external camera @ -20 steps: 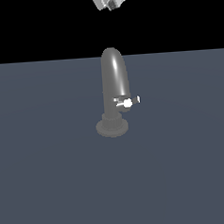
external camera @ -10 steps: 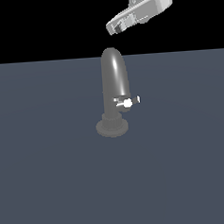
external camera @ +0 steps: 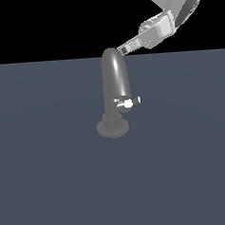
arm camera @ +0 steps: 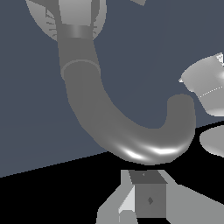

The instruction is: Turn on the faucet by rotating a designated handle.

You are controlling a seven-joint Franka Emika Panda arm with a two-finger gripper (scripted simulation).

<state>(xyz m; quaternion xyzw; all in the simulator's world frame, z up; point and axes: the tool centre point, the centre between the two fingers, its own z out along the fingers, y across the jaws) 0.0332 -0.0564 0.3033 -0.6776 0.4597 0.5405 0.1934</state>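
Observation:
The faucet is a glossy dark-grey pipe arched over at the top, rising from a round stepped base in the middle of the exterior view. The handle, a small bright silver-white lever, juts from the pipe's lower part toward the exterior view's right. My gripper reaches down from the upper right, its tip just beside the arch's top, well above the handle. Its fingers look pressed together, with nothing held. In the wrist view, the curved faucet fills the middle, the handle shows pale at the side, and my gripper lies close to the arch.
A flat dark blue-grey floor spreads around the faucet's base. The white arm link hangs over the far right side, above the floor's back edge.
The gripper has come down and a little rightward in the exterior view, from high above the faucet to just beside the top of the arch. Faucet and handle have not moved.

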